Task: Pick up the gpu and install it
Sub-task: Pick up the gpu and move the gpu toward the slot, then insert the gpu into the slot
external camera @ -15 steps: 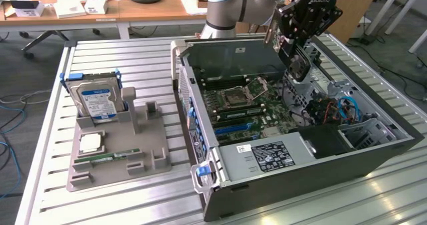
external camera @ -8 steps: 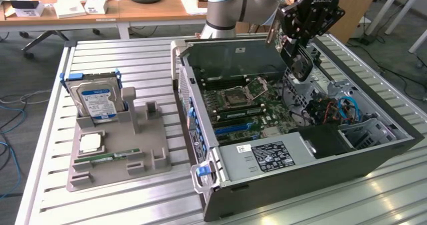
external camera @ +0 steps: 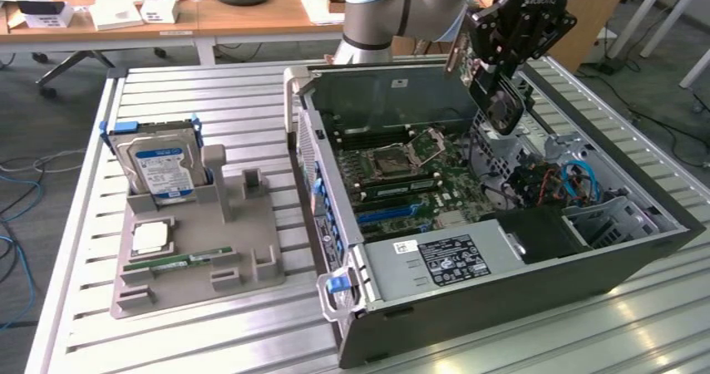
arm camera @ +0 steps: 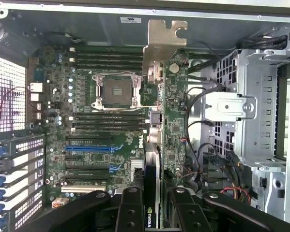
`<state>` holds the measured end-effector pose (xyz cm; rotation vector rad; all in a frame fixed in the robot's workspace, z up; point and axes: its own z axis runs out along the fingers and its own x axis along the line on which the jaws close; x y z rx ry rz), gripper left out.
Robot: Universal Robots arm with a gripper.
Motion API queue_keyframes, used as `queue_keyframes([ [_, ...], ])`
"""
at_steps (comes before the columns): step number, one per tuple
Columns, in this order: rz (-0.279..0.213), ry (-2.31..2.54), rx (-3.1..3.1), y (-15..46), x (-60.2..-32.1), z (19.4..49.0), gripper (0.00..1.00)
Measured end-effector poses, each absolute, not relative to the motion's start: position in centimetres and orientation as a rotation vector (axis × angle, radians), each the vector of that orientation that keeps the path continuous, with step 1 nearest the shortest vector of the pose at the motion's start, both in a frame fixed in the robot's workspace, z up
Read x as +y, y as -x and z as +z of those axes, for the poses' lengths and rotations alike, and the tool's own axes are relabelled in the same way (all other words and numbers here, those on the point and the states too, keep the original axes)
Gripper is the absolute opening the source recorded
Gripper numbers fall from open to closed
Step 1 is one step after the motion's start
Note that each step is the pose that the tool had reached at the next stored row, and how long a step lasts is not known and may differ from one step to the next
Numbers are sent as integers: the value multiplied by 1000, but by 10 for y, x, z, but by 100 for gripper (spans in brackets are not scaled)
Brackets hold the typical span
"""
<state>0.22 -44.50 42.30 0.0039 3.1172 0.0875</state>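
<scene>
Between the black fingers [arm camera: 130, 205] of the gripper [arm camera: 157, 195] sits the gpu [arm camera: 154, 159], seen edge-on, with the jaws closed on its dark body. Its silvery bracket [arm camera: 162, 41] is at the end farthest from the hand. Straight beyond the card, and apart from it, lies the green motherboard [arm camera: 111, 145] with its empty CPU socket [arm camera: 114, 90] and a blue expansion slot [arm camera: 89, 149]. To one side of the hand stands the metal drive cage [arm camera: 261, 106]. All of this sits inside the open computer case [external camera: 500, 299], and the hand hangs over it. Well away from the gripper, on the slatted table [external camera: 199, 91], a grey tray [external camera: 249, 233] holds a hard drive [external camera: 161, 166].
</scene>
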Motion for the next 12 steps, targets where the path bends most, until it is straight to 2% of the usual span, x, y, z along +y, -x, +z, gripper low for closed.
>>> queue_keyframes([
  [12,87,-4,3117,-9,-445,423,26],
])
